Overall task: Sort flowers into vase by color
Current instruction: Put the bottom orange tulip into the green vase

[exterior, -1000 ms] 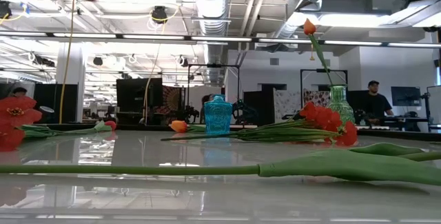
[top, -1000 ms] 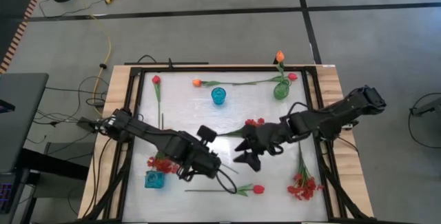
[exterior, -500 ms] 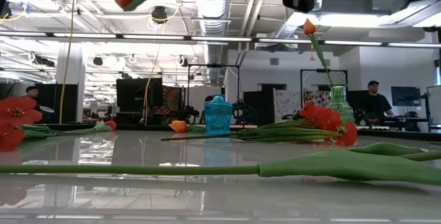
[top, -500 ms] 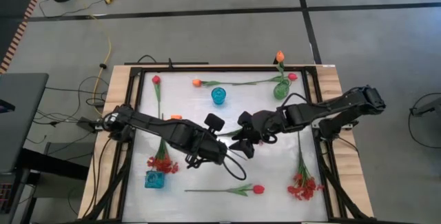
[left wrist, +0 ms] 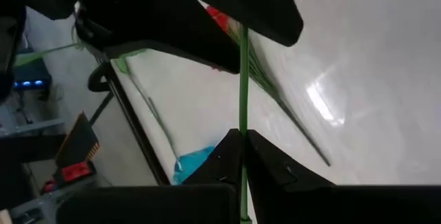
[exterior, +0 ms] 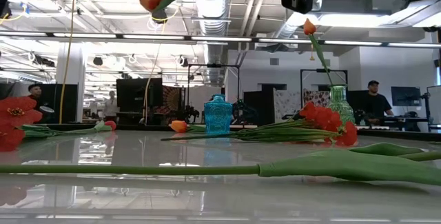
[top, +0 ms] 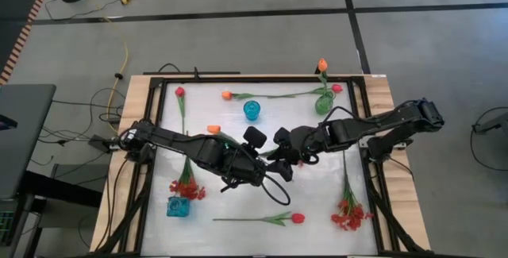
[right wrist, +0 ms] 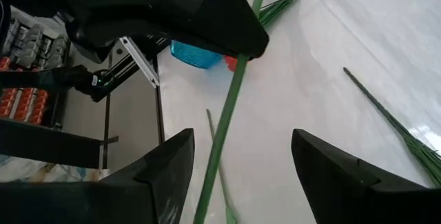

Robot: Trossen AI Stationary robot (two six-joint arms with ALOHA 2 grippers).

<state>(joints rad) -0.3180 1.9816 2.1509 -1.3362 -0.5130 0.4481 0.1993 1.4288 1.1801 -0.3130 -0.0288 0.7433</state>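
Observation:
An orange tulip bud (top: 213, 129) on a thin green stem (left wrist: 242, 79) is held in the air by my left gripper (left wrist: 242, 134), which is shut on the stem over the table's middle (top: 258, 163). In the low view the bud (exterior: 150, 0) shows high above the table. My right gripper (right wrist: 241, 136) faces it from the right (top: 282, 165), open. The stem (right wrist: 227, 114) passes between its fingers; whether it touches one, I cannot tell. A green vase (top: 323, 103) at the far right holds another orange tulip (top: 322, 65). My left gripper pinches the tulip's stem (left wrist: 242, 124) between its two fingers, well down from the bud. The stem runs on past the fingertips toward my right gripper. The flower is lifted clear of the table and tilted, with the bud on the far left side.
A teal vase (top: 252, 110) stands at the far middle, and a blue vase (top: 178, 206) with a red spray (top: 186, 188) at the near left. Loose flowers lie about: an orange tulip (top: 227, 95), red tulips (top: 180, 91) (top: 298, 218) and a red spray (top: 349, 210).
My left gripper has carried the orange tulip toward the far edge and the right while turning, so the bud has swung out to the gripper's far left side. My right gripper has gone toward the left and the far edge, then stopped, still open.

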